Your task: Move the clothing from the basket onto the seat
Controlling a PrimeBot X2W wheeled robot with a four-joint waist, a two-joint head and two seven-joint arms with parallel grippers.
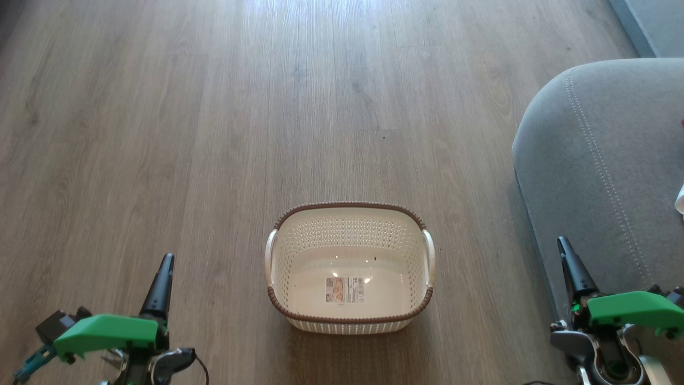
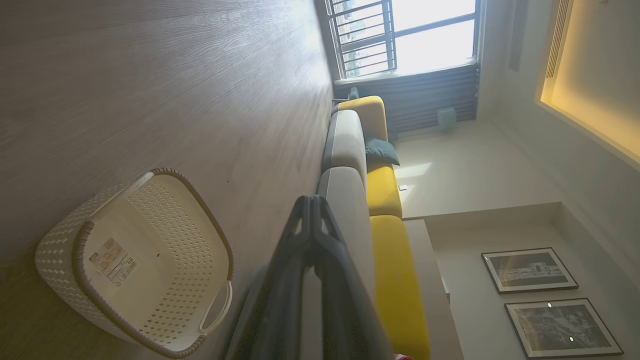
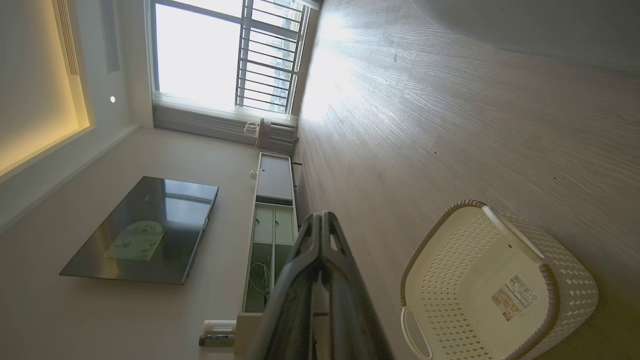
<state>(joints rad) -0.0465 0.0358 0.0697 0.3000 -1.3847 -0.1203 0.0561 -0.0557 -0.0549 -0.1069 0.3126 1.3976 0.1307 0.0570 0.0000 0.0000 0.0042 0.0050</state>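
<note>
The basket point(image 1: 347, 235) is seen upright on the wood floor point(image 1: 214, 133), low in the middle of the head view, with only a label point(image 1: 344, 289) on its bottom. It lies between the two claws, well apart from each. The left claw point(image 1: 163, 278) is held at the lower left, the right claw point(image 1: 570, 259) at the lower right, in front of the seat point(image 1: 598, 160) edge. Both are pointed forward, tips leaning slightly inward. Both are pressed fully closed, with nothing held. A sliver of red and white cloth point(image 1: 679, 200) is glimpsed on the seat at the far right edge; no more of it can be made out.
</note>
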